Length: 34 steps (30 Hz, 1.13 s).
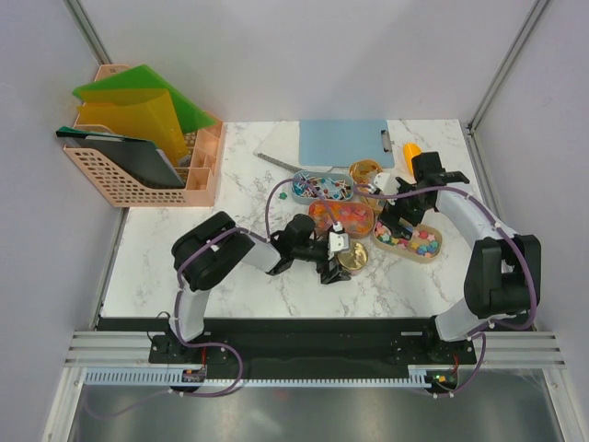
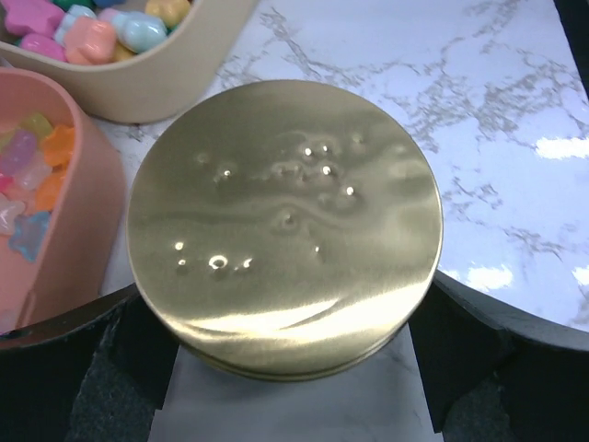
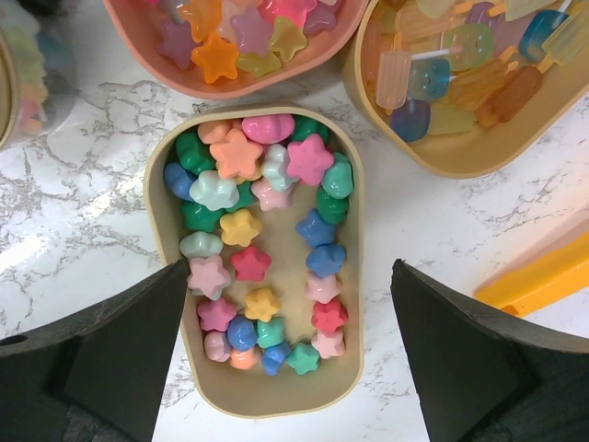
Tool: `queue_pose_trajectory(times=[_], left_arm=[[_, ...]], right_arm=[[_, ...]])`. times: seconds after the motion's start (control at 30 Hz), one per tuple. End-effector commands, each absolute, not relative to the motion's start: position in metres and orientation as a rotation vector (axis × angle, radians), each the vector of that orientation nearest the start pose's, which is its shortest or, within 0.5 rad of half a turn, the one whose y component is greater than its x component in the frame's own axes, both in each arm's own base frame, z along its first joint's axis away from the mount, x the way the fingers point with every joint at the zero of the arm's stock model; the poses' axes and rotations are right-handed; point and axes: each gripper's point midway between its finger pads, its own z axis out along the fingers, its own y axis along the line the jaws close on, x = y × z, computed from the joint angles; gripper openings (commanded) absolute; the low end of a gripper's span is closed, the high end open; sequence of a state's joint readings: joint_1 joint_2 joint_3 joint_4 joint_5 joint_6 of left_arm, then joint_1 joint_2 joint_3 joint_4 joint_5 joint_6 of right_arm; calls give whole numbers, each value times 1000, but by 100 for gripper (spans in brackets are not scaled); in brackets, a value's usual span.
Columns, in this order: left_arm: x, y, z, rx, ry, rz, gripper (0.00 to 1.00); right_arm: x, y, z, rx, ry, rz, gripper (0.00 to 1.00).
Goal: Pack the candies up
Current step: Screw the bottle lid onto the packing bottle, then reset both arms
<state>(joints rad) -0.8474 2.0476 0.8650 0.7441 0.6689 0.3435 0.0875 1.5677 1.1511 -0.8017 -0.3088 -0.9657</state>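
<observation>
My right pincer (image 3: 290, 359) hangs spread over the beige oval tray (image 3: 357, 276) on the white marble desk (image 3: 74, 212). The pastel star-shaped candies (image 3: 258, 221) lie inside it, straight below and between the fingers. I'd descend centred, clear of the rim, and close gently on just a few. My left pincer (image 2: 294, 368) is spread either side of the round gold metal lid (image 2: 285, 221).

The gold lid (image 2: 285, 226) is shiny, dimpled metal; the candies (image 3: 250, 262) glossy, smooth; the table (image 2: 515, 92) polished, marble-veined.
</observation>
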Motion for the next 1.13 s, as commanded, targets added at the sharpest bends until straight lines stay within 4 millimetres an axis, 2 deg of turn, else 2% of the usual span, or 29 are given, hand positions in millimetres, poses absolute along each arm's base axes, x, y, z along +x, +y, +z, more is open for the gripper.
queue_pose_trajectory(times=[0.0, 0.07, 0.1, 0.17, 0.2, 0.27, 0.3, 0.33, 0.37, 0.4, 0.43, 0.47, 0.5, 0.53, 0.57, 0.6, 0.63, 0.7, 0.73, 0.8, 0.83, 0.87, 0.9, 0.93, 0.97, 1.0, 1.03, 1.07, 1.1], left_arm=[[184, -350, -67, 1724, 1727, -978, 100], [182, -347, -61, 1734, 1750, -980, 100], [184, -349, -45, 1727, 1727, -974, 100], [186, -344, -34, 1727, 1760, -937, 100], [192, -345, -18, 1711, 1739, -907, 100], [205, -341, -1, 1688, 1738, -832, 100], [211, -338, 16, 1670, 1727, -796, 100], [230, -335, 28, 1628, 1736, -729, 100], [239, -333, 40, 1600, 1739, -706, 100], [250, -329, 53, 1564, 1742, -680, 100], [276, -321, 75, 1492, 1751, -605, 100], [289, -317, 87, 1443, 1769, -570, 100], [300, -310, 96, 1398, 1794, -542, 100], [332, -299, 125, 1289, 1789, -473, 100], [346, -292, 138, 1178, 1833, -465, 100], [365, -286, 160, 1083, 1832, -444, 100], [388, -262, 174, 953, 1865, -379, 100], [415, -241, 209, 722, 1878, -341, 100], [431, -217, 220, 619, 1887, -280, 100], [447, -202, 250, 520, 1851, -255, 100], [455, -192, 257, 492, 1846, -235, 100], [462, -189, 256, 504, 1849, -213, 100], [471, -189, 276, 510, 1806, -205, 100], [477, -187, 278, 522, 1803, -188, 100], [482, -186, 276, 546, 1807, -162, 100], [489, -185, 292, 540, 1774, -148, 100], [493, -182, 299, 529, 1760, -125, 100], [497, -180, 305, 527, 1746, -109, 100], [502, -182, 315, 527, 1725, -103, 100]], right_arm=[[343, 53, 104, -1401, 2242, 170, 98], [347, 55, 110, -1366, 2243, 172, 98], [350, 56, 115, -1352, 2237, 168, 98], [356, 57, 128, -1313, 2214, 154, 98], [360, 58, 133, -1291, 2199, 142, 98], [366, 59, 143, -1200, 2204, 134, 98], [375, 59, 149, -1155, 2186, 118, 98], [379, 59, 152, -1093, 2193, 118, 98], [383, 57, 159, -956, 2223, 127, 98], [396, 50, 169, -839, 2202, 114, 98], [401, 47, 172, -760, 2204, 123, 98], [411, 43, 179, -606, 2202, 134, 98], [417, 27, 180, -497, 2215, 74, 98], [420, 24, 180, -444, 2215, 60, 98], [423, 7, 182, -356, 2213, 35, 98], [430, -13, 186, -225, 2201, -22, 98], [432, -21, 186, -161, 2194, -50, 98], [440, -39, 190, -24, 2167, -140, 98], [440, -58, 195, 72, 2148, -246, 98], [447, -76, 207, 203, 2084, -333, 98], [446, -84, 211, 238, 2073, -383, 98], [449, -86, 211, 243, 2071, -392, 98], [452, -87, 213, 249, 2060, -396, 98], [456, -88, 220, 252, 2041, -399, 98], [461, -87, 217, 245, 2050, -393, 98], [467, -89, 227, 257, 2024, -397, 98], [471, -88, 231, 276, 2011, -385, 98], [477, -88, 226, 273, 2025, -383, 98], [484, -88, 237, 273, 2003, -377, 98]])
